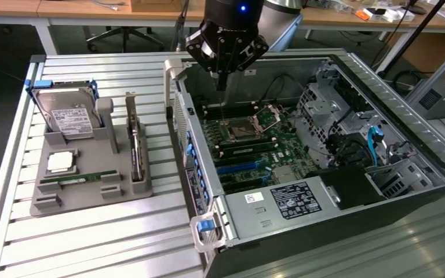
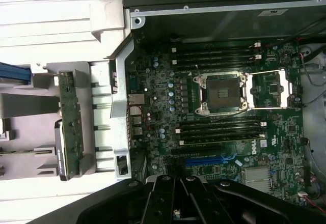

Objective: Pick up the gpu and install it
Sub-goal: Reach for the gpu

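— Where is your gripper now?
— Closed, holding nothing, above the motherboard in the open case.
— And the gpu?
— Upright in the grey holder, beside the hard drive; the case wall is between it and your gripper. Your wrist view shows its flat side, the exterior view its edge.

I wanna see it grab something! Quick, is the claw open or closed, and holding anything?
Gripper: shut and empty, over the open computer case; the gpu stands in its holder.
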